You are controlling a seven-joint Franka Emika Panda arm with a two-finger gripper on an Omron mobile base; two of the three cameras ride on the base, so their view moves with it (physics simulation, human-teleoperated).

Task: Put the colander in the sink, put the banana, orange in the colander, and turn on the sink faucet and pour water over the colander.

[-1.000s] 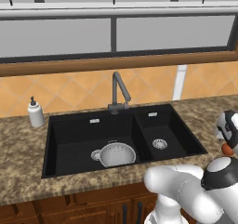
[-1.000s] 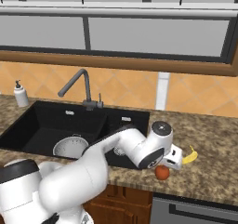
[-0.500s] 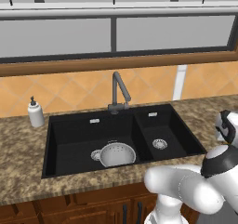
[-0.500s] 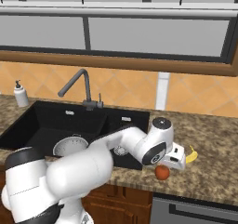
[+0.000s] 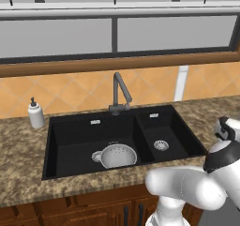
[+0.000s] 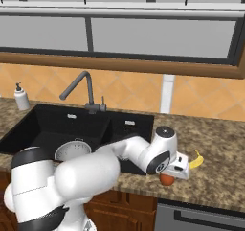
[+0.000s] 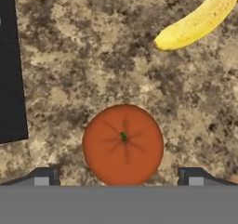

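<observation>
The orange (image 7: 123, 144) rests on the speckled counter, stem up, between the fingertips (image 7: 44, 176) of my gripper (image 7: 118, 177). The jaws stand wide, one tip on each side of the fruit, not touching it. In the right base view the gripper (image 6: 178, 171) hangs straight over the orange (image 6: 166, 179), near the counter's front edge. The yellow banana (image 7: 200, 18) (image 6: 196, 160) lies just beyond it. The silvery colander (image 5: 118, 155) (image 6: 72, 150) sits in the larger basin of the black sink (image 5: 70, 136). The dark gooseneck faucet (image 5: 119, 91) (image 6: 81, 88) rises behind the basins.
A white soap dispenser (image 5: 35, 113) stands on the counter left of the sink. The smaller basin (image 5: 161, 136) lies between the colander and the fruit. The sink's black edge (image 7: 9, 69) shows at the hand view's left. A window sill runs above the tiled wall.
The arm's elbow and shoulder have swung a little, while the hand stays over the orange with the jaws as wide as before. The orange, banana and colander have not moved.
</observation>
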